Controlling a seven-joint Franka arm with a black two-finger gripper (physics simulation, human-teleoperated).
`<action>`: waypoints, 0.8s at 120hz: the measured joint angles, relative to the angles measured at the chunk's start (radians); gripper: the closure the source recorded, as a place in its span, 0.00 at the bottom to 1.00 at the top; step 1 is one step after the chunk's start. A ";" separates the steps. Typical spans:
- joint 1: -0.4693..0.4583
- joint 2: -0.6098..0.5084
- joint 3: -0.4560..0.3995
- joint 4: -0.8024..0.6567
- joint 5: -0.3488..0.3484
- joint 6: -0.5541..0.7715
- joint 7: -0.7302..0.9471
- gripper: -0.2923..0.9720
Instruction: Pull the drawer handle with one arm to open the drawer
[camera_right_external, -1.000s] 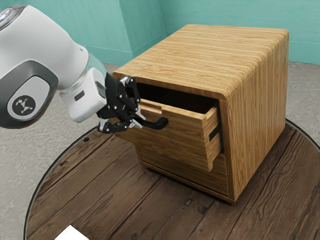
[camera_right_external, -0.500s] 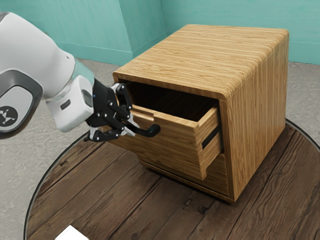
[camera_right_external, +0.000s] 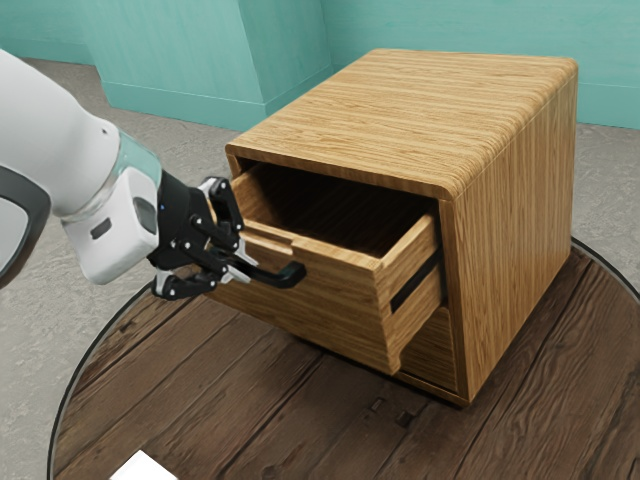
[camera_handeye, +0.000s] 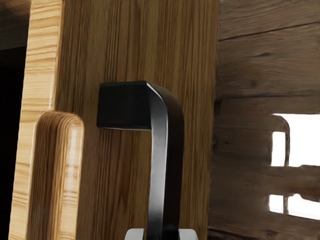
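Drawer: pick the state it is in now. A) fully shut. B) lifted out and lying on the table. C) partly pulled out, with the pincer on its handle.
C: the drawer juts partway out of the cabinet, its inside showing, and the pincer grips its black handle.

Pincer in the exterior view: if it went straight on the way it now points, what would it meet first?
The pincer is shut on the black handle, so that comes first; just behind it, likely, the wooden drawer front.
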 joint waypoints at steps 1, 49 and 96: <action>0.000 -0.002 0.000 -0.001 0.000 -0.001 -0.001 0.79; 0.000 -0.060 -0.011 -0.038 0.019 -0.025 -0.026 0.79; 0.000 -0.129 -0.026 -0.083 0.040 -0.055 -0.048 0.79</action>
